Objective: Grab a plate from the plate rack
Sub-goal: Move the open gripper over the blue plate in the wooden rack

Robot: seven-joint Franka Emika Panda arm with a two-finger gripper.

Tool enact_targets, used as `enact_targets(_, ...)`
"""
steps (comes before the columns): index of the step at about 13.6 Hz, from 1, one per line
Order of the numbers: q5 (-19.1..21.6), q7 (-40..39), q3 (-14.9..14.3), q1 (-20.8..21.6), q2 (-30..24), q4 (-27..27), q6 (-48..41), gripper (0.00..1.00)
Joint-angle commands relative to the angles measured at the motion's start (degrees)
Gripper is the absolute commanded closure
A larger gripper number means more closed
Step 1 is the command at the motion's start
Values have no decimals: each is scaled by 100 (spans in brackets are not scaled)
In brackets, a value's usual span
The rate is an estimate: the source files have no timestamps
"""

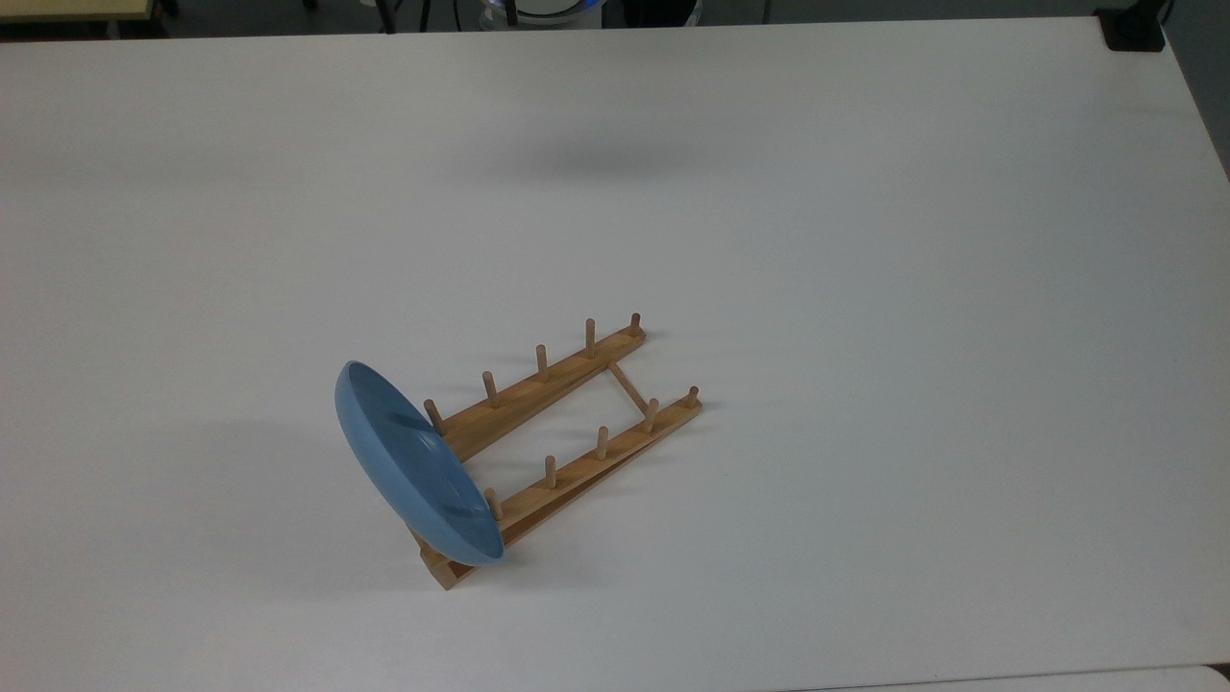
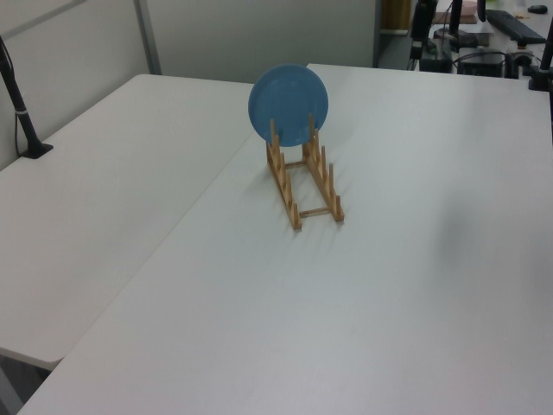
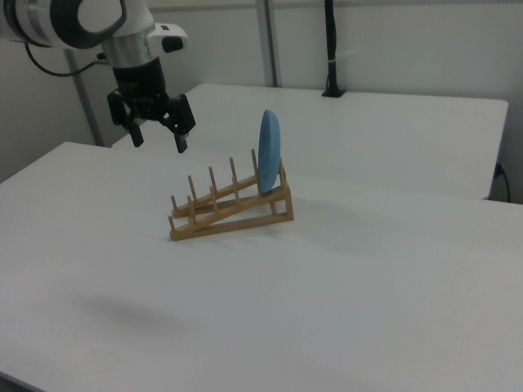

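toward the near-left part of the white table (image 1: 865, 288) as the top view shows it, the plate rack (image 1: 567, 423) lies slantwise with its two pegged rails running up toward the middle; the plate (image 1: 418, 466) stands on edge in the slot at the rack's raised end, leaning lightly on the pegs there, its hollow face turned along the rails; in the right view the plate (image 3: 270, 153) is nearly upright at the tall end of the plate rack (image 3: 231, 204), with its top rim bare and free above the pegs; the gripper (image 3: 155, 140) hangs in the air off the rack's low end, toward the right view's left, well apart from the plate and touching nothing; its fingers are spread and hold nothing; the step in hand looks like the approach; to do it well, i would bring the gripper over the plate's top rim, turn the wrist so one finger goes down each face, pinch the rim near its highest point, then lift straight up along the slot, so the pegs do not catch and drag the light rack.
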Motion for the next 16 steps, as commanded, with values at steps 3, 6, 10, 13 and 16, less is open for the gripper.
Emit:
enact_targets(3,-115,-1202,-39,-246,58,105,-306,0)
enact_targets(6,-82,-1115,-57,-466,382,201,963,0)
enact_targets(10,60,24,-83,-414,1023,184,3011,0)
enact_targets(13,-20,756,-83,-387,1375,184,4025,0)
enact_targets(16,-195,1187,-75,-273,1762,192,4746,0)
